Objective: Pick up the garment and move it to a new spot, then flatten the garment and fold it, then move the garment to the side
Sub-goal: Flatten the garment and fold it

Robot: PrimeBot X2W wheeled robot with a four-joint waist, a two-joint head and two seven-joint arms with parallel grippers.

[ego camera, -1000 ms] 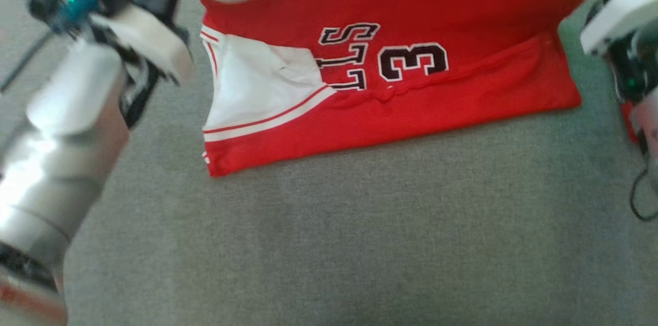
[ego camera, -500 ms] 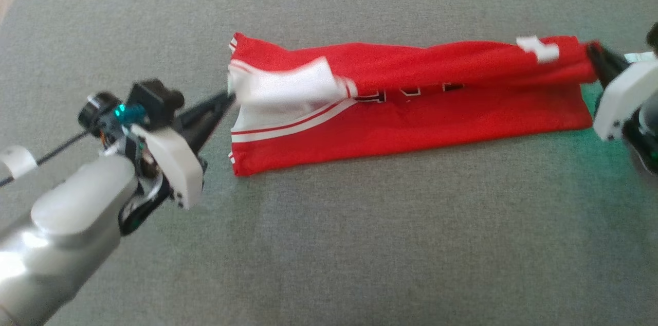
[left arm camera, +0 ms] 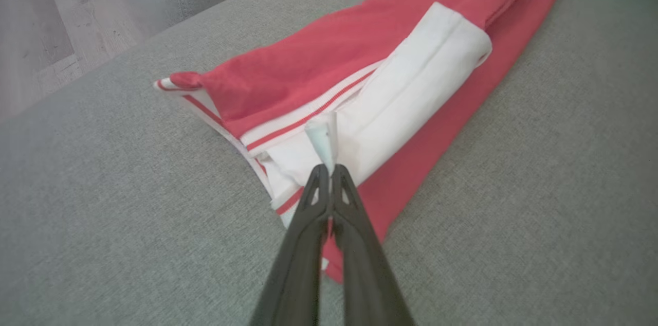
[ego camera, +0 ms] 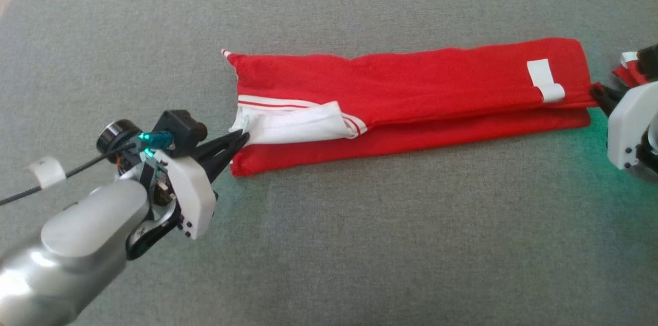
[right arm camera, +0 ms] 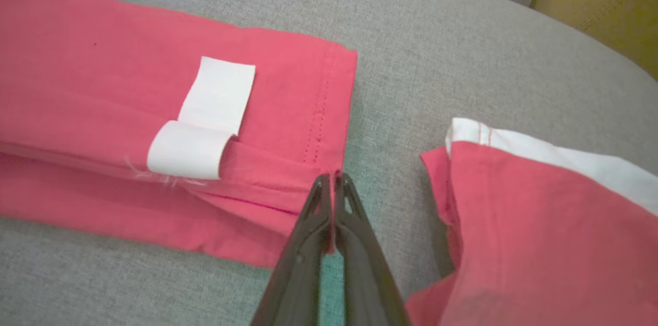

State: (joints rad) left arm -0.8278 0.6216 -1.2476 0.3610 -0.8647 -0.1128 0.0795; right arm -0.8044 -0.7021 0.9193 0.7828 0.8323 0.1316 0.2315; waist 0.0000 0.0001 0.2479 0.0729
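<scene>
A red garment [ego camera: 411,89] with white trim lies folded into a long strip across the grey cushion [ego camera: 360,243]. My left gripper [ego camera: 241,137] is at the strip's left end, shut on the white panel's edge [left arm camera: 325,169]; the garment [left arm camera: 334,53] runs away from the fingers. My right gripper [ego camera: 596,92] is at the right end, shut on the stitched hem of the top layer [right arm camera: 333,178]. A white label [right arm camera: 205,115] curls over the fold line of the garment [right arm camera: 103,58] close to that gripper.
A second red piece with white trim [right arm camera: 540,223] lies just right of my right gripper, also seen at the edge as red cloth [ego camera: 629,71]. Wooden floor [left arm camera: 41,17] lies beyond the cushion's rounded left corner. A yellow surface [right arm camera: 606,2] is past the cushion's far right.
The raised upper layer has come down over the lower one, hiding the black lettering. Both grippers moved lower and nearer with it. The head camera tilted after the oldest frame.
</scene>
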